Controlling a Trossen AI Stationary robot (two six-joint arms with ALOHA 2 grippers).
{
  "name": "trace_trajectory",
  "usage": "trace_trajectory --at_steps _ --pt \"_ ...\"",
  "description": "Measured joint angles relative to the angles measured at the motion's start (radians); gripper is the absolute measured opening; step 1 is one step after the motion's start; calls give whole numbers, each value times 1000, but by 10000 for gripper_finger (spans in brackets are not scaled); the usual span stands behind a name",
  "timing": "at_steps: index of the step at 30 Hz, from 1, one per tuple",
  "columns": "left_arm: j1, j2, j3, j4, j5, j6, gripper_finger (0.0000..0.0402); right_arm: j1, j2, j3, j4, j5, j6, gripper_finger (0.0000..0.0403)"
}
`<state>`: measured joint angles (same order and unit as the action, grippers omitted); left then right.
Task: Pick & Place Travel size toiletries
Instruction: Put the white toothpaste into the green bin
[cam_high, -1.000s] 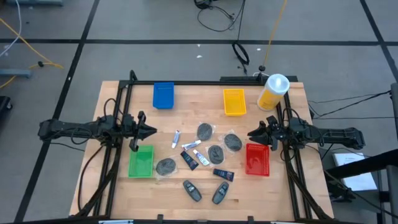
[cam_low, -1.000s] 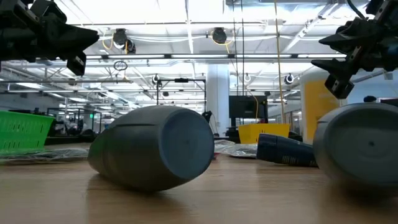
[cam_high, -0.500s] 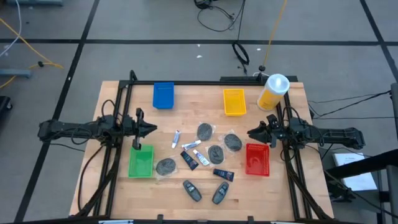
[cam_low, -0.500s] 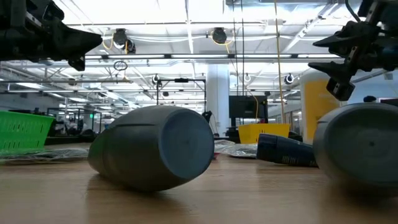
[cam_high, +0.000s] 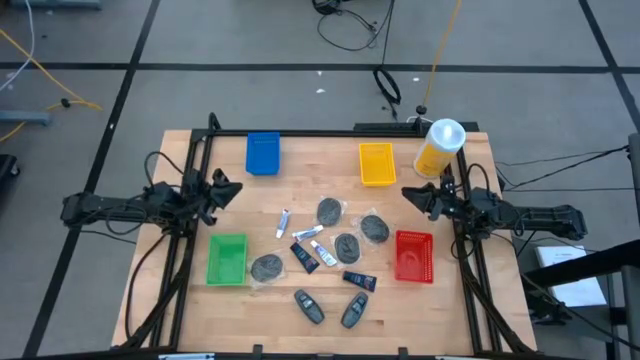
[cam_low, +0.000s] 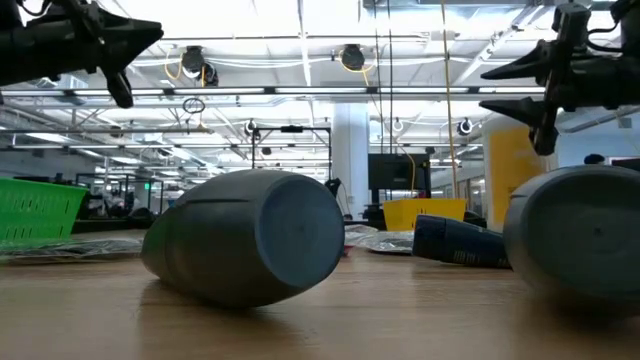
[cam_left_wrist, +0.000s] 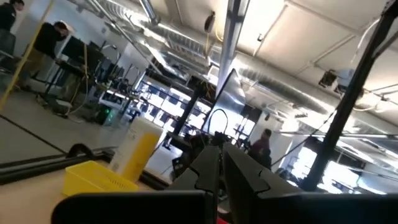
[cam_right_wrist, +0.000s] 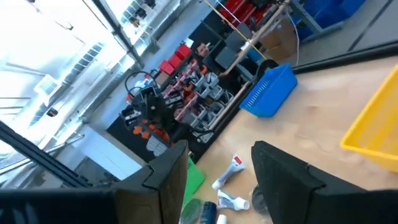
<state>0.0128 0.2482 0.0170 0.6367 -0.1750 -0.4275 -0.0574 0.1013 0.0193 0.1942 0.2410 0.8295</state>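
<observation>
The toiletries lie loose on the wood in mid-table. They are white tubes (cam_high: 284, 222), dark-blue mini tubes (cam_high: 305, 257), grey round pads (cam_high: 329, 210) and dark-grey oblong pieces (cam_high: 308, 306). One oblong piece (cam_low: 250, 240) lies on its side close to the low camera, with a blue tube (cam_low: 460, 240) behind it. My left gripper (cam_high: 232, 188) hovers shut above the table's left side, left of the items. My right gripper (cam_high: 405, 193) hovers open at the right side, near the red tray. The right wrist view shows the tubes (cam_right_wrist: 227, 174) past the open right gripper (cam_right_wrist: 217, 162). Neither holds anything.
There are four trays: blue (cam_high: 263, 152) and yellow (cam_high: 377, 163) along the far edge, green (cam_high: 227, 258) near left, red (cam_high: 414, 255) near right. A large yellow bottle (cam_high: 438, 147) stands at the far right corner. Bare wood lies between the far trays.
Both grippers have risen and drawn slightly toward the far edge, tipping up toward level. The left wrist has also rolled. The toiletries have not moved.
</observation>
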Motion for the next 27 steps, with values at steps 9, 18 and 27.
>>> trace_trajectory --at_steps 9,18,27 --pt "0 0 10 168 20 7 22 0 0 0 12 -2 -19 171" --pt "0 116 114 195 63 103 57 0 0 0 19 -2 -59 171" --pt "0 333 276 195 -64 85 168 0 0 0 18 -2 -67 171"
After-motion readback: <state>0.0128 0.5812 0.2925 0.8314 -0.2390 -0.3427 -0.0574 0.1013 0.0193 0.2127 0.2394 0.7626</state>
